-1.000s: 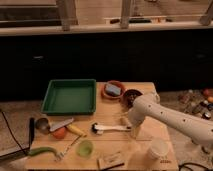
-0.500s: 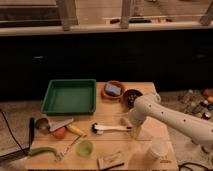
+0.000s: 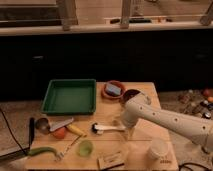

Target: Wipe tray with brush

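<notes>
The gripper [image 3: 125,131] hangs at the handle end of the brush [image 3: 106,129]; it is open and holds nothing. The tray [image 3: 69,98] lies apart, beside a bowl [image 3: 114,92].

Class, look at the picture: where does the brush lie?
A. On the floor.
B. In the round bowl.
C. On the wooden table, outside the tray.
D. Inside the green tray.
C: the brush lies flat on the table, outside the tray, with the gripper at the end of its handle.
</notes>
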Controlling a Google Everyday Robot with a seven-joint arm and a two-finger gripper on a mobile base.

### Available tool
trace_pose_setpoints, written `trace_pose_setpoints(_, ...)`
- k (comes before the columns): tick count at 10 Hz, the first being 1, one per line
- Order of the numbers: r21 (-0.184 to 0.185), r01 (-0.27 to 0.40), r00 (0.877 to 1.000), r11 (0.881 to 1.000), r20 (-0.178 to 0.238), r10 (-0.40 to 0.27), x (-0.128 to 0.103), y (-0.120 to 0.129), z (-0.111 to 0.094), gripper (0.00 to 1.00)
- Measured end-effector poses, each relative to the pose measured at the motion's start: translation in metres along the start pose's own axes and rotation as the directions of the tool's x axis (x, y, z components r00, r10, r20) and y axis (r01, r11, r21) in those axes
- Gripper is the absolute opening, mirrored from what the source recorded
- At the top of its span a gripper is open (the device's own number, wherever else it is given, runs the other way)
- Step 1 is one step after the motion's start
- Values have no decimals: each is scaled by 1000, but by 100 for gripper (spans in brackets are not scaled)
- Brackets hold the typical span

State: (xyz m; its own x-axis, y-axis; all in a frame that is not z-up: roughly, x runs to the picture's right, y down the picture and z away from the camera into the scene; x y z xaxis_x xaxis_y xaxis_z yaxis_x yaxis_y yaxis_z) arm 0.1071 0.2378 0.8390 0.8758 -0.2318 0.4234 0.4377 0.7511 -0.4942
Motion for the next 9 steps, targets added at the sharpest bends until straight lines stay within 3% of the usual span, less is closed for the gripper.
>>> trace_pose_setpoints(2, -10, 5, 1000, 1000, 3, -5, -6, -2, 5, 72)
trace_pose_setpoints(3, -13, 7, 1000, 1000, 5, -7, -6, -5, 9, 57)
trace_pose_setpoints(8, -14, 9, 1000, 1000, 9, -9, -7, -6, 1, 8)
trace_pose_setpoints(9, -17, 10, 1000, 1000, 8, -9, -6, -5, 0, 3)
